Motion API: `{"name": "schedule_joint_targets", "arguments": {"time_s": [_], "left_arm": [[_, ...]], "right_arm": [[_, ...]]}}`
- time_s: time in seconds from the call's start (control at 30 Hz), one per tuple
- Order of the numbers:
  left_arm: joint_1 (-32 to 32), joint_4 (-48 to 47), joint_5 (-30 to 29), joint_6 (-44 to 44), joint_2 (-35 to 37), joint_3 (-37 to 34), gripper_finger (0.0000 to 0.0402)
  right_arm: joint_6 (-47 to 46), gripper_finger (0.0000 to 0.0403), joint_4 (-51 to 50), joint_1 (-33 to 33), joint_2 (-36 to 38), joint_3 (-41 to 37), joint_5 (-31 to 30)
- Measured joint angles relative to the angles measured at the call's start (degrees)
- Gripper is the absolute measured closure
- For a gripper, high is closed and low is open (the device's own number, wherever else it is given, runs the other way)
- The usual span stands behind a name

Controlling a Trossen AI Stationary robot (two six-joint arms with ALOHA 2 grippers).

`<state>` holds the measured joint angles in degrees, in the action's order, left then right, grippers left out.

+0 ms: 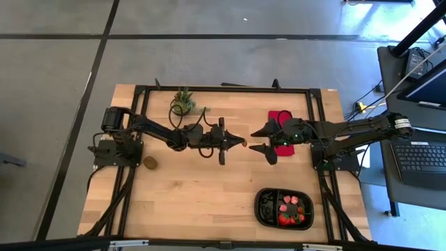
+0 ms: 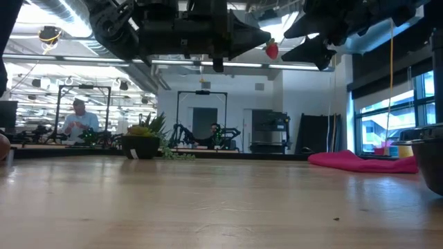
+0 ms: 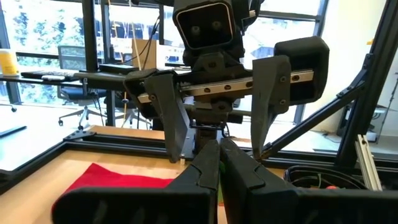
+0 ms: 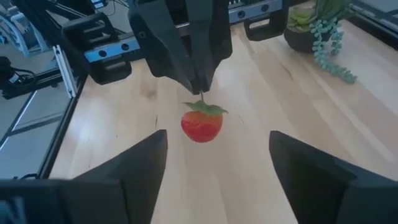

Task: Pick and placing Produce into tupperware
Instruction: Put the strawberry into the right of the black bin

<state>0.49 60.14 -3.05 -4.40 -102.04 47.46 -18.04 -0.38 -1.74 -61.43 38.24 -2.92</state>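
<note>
Right wrist view: left gripper [image 4: 200, 87] pinches strawberry [image 4: 201, 124] by its leaves; right gripper's [image 4: 214, 171] spread fingers might miss, dropping it.

Robotics lab or workshop. Wooden table [image 1: 209, 188] on grey concrete floor [image 1: 56, 70], other arm rigs [image 2: 204, 131] and a seated person [image 2: 79, 121] behind. Laptop [image 1: 421, 157] beside table, exposed ceiling ducts [image 2: 62, 10].

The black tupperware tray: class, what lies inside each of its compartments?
In the tupperware tray, the right compartment holds several red strawberry pieces, some green-topped. The left compartment looks dark; whether it holds anything cannot be told. Anything beneath the pile is hidden.
</note>
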Motion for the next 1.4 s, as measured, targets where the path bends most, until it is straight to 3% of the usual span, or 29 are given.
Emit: {"name": "schedule_joint_targets", "arguments": {"time_s": [0.37, 0.8, 1.0, 1.4], "left_arm": [[0.0, 0.0, 1.0, 0.0, 0.0, 0.0, 0.04], [0.0, 0.1, 1.4, 0.0, 0.1, 0.0, 0.04], [0.0, 0.1, 1.4, 0.0, 0.1, 0.0, 0.04], [0.0, 0.0, 1.4, 0.0, 0.1, 0.0, 0.0399]], "right_arm": [[8.0, 0.0111, 6.2, -2.1, -4.7, 0.0, 0.0], [10.7, 0.0115, 11.8, -2.2, -9.7, 0.0, 0.0], [10.7, 0.0154, 11.9, -2.2, -9.9, 0.0, 0.0], [10.8, 0.0275, 12.3, -2.2, -9.9, 0.0, 0.0]]}}
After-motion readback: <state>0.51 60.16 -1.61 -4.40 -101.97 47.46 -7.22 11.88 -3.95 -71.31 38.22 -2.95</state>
